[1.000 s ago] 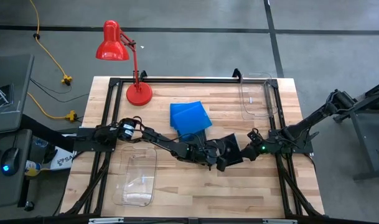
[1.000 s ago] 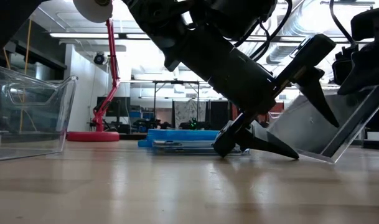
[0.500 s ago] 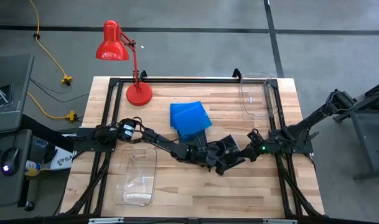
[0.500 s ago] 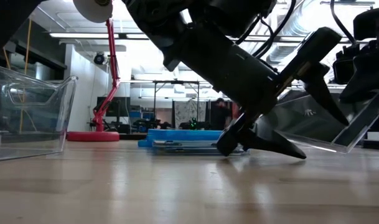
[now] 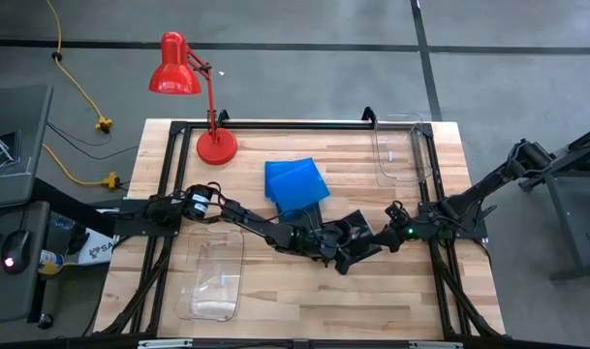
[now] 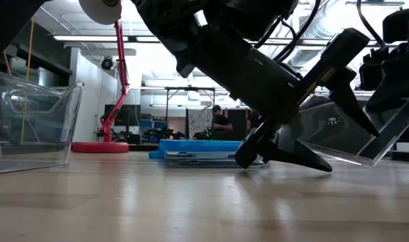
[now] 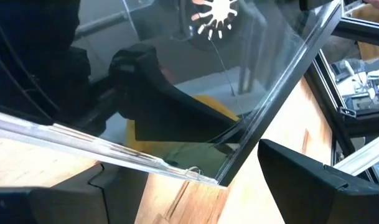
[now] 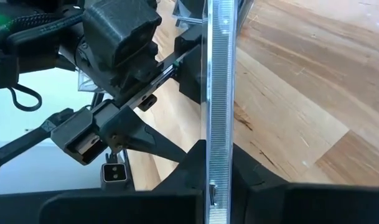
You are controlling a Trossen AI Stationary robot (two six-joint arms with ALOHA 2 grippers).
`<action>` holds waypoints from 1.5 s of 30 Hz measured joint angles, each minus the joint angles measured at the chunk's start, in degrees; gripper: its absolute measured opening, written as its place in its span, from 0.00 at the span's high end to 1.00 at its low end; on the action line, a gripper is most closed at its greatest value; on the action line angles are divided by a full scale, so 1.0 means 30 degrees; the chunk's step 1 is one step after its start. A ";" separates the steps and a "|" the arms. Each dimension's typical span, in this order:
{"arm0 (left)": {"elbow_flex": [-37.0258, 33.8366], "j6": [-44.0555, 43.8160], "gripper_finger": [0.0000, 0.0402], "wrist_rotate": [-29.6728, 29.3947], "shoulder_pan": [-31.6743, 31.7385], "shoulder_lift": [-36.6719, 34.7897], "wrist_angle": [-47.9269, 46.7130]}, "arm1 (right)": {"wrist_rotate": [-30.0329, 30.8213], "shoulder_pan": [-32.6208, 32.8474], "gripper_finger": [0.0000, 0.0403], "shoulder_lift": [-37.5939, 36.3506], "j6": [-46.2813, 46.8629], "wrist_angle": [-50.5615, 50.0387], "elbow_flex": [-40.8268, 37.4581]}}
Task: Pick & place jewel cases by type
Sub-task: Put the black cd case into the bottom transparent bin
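Note:
A dark, see-through jewel case (image 5: 360,236) stands tilted on edge at the table's middle right, between my two grippers. My right gripper (image 8: 217,194), coming from the right, is shut on it. My left gripper (image 6: 348,151) reaches in from the left and is open. One of its fingers lies low by the wood and the other stands in front of the case (image 6: 338,138), with the case's corner (image 7: 221,180) between them. A stack of blue jewel cases (image 5: 295,182) lies flat on the table behind them. My right gripper pinches the case's edge (image 8: 216,163) between its two fingers. It comes in nearly level from the table's right side. The case stands on edge and leans, with its lowest corner (image 6: 373,163) just above the wood. My left gripper: I cannot tell whether its open fingers touch the case.
A clear bin (image 5: 212,276) stands at the near left and another (image 5: 399,150) at the far right. A red desk lamp (image 5: 215,145) stands at the far left. A person (image 6: 221,121) shows in the room beyond the table.
My right gripper has shut on the jewel case. The case's lower edge, which rested on the wood, has come up a little. My left gripper has stayed open and rolled slightly about its own line.

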 joint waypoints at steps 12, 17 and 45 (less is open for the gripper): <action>-0.0012 0.1583 0.27 0.0668 0.0000 -0.0518 -0.0688 | 0.0008 0.0004 0.97 -0.0072 -0.0080 0.0098 0.0029; -0.0100 0.3345 0.27 -0.0005 0.0022 -0.2062 -0.3119 | 0.0110 0.0011 0.96 -0.0209 -0.0141 0.0421 0.0042; -0.0027 0.8336 0.27 -0.3393 -0.0124 -0.4840 -0.3968 | 0.1344 0.0076 0.98 -0.2448 -0.5117 0.4853 0.0030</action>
